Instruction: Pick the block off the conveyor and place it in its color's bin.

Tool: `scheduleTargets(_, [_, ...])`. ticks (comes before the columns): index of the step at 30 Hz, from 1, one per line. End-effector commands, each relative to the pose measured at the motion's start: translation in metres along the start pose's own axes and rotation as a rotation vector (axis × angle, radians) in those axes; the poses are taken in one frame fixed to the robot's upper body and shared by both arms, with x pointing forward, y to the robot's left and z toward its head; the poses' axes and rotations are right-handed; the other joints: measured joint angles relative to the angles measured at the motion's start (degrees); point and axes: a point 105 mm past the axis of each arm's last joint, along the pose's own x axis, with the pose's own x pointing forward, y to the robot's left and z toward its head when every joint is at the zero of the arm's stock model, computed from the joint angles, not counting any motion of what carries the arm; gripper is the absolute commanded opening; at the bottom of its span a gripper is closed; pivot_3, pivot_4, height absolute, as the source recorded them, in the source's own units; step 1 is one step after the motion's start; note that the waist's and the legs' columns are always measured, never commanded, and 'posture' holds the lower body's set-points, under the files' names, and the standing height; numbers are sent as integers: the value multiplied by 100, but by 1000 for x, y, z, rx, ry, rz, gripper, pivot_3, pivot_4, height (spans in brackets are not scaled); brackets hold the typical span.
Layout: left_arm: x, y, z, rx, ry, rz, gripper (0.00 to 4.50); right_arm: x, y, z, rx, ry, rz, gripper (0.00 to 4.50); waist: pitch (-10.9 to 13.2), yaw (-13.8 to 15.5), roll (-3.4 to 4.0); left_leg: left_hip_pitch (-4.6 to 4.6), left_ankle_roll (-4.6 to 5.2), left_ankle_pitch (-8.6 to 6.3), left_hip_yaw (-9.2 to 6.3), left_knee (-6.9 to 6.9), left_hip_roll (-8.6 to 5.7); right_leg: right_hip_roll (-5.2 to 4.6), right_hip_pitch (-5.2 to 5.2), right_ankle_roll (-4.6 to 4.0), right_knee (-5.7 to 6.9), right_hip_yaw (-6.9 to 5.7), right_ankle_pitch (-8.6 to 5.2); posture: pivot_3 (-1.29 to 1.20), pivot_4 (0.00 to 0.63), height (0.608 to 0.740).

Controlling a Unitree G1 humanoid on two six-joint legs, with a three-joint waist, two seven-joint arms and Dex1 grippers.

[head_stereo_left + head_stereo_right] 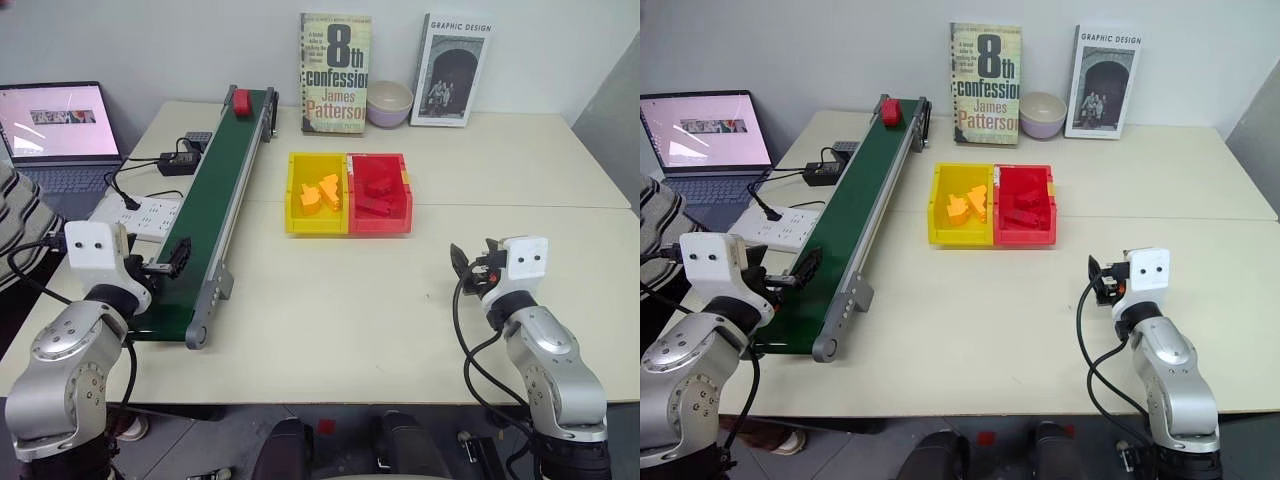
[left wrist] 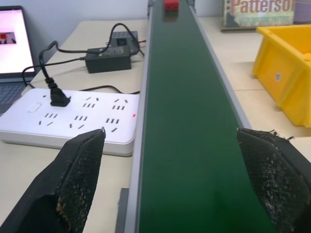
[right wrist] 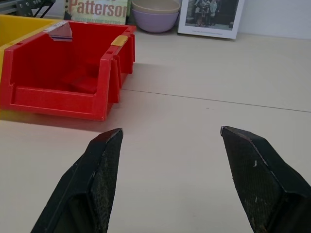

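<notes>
A small red block (image 1: 241,101) lies at the far end of the dark green conveyor (image 1: 215,200), also seen along the belt as the block (image 2: 171,5). The red bin (image 1: 380,192) stands mid-table, joined to a yellow bin (image 1: 317,193); the red bin (image 3: 63,75) holds red pieces. My left gripper (image 2: 170,141) hangs open over the conveyor's near end, its fingers (image 2: 80,170) straddling the belt, empty. My right gripper (image 3: 170,133) is open and empty above bare table, right of and nearer than the red bin; in the head view it is the right gripper (image 1: 470,265).
A white power strip (image 1: 140,215), a black adapter (image 1: 178,160) and cables lie left of the conveyor, beside a laptop (image 1: 58,130). Two books (image 1: 335,72) and a bowl (image 1: 389,103) stand at the back. A person's striped sleeve (image 1: 15,215) is at the left edge.
</notes>
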Motion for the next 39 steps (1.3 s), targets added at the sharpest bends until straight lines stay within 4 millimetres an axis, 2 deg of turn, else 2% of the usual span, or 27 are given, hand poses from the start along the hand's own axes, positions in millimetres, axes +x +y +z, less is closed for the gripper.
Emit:
scheduleTargets(1, [-1, 2, 13, 35, -47, 7, 4500, -2, -4, 14, -18, -62, -14, 3348, 0, -1, 0, 0, 0, 0, 0, 0, 0, 0, 0, 0, 0, 0, 0, 0, 150, 740])
scheduleTargets(39, [6, -12, 1, 11, -34, -49, 4500, -7, -4, 21, -33, -68, -17, 3348, 0, 2, 0, -1, 0, 0, -1, 0, 0, -1, 0, 0, 0, 0, 0, 0, 150, 740])
